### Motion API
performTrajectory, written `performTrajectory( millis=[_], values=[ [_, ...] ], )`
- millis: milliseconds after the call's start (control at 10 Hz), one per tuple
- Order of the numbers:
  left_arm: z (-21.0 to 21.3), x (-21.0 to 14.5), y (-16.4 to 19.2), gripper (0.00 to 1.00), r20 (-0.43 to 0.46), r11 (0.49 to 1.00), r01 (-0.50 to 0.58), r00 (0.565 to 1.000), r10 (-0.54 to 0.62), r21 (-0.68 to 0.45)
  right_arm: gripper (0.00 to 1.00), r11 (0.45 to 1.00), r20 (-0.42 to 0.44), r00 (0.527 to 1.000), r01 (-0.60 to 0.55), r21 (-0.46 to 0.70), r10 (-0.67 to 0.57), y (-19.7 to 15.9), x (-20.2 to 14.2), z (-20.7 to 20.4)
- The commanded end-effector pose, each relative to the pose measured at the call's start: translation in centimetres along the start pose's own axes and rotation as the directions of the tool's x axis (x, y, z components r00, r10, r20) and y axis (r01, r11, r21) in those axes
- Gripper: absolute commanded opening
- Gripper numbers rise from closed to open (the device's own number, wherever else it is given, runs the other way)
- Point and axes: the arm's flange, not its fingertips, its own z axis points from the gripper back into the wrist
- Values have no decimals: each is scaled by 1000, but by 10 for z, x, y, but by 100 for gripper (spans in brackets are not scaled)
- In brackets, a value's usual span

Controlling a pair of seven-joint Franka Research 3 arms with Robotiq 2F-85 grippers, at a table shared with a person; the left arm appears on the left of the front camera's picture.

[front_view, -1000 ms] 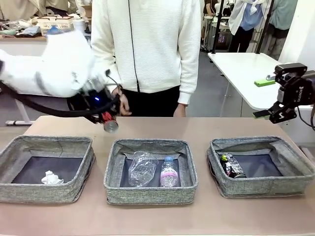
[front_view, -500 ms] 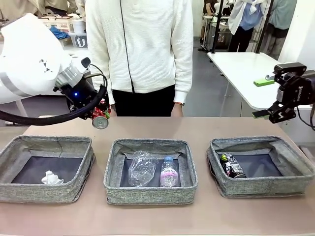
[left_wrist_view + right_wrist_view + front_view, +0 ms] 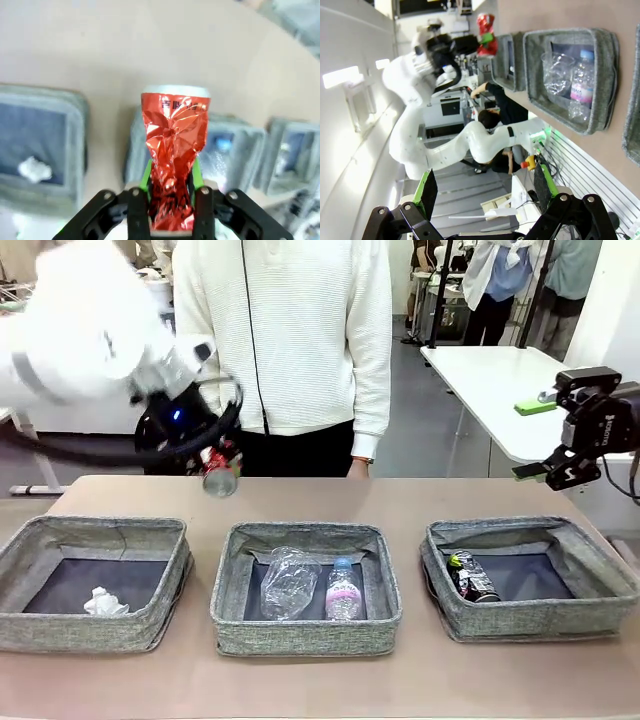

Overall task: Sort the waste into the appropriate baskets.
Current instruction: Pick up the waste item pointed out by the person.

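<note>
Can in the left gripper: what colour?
Red can, crumpled foil look, silver top; clearest in left wrist view.

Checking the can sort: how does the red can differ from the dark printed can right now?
The red can is shiny red; the dark printed can is dark with mixed print. The red can is in the air, clamped in the left tool behind the baskets; the dark printed can lies loose in the right basket. Both look dented.
</note>
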Motion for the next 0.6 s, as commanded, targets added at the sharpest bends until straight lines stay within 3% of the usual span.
performTrajectory(
  millis=[0, 200, 300, 500],
  values=[
    [84, -12, -71, 32, -103, 987, 154, 984, -149, 46, 100, 1000, 14, 1000, 17, 4, -17, 4, 0, -1],
    [136, -25, -137, 32, -89, 960, 240, 969, -229, 143, 100, 1000, 14, 1000, 17, 4, -17, 4, 0, -1],
    [155, -31, -163, 32, -42, 949, 249, 968, -246, 191, 100, 1000, 14, 1000, 17, 4, -17, 4, 0, -1],
    [186, -38, -188, 32, -72, 927, 349, 937, -342, 134, 100, 1000, 14, 1000, 17, 4, -17, 4, 0, -1]
  ],
)
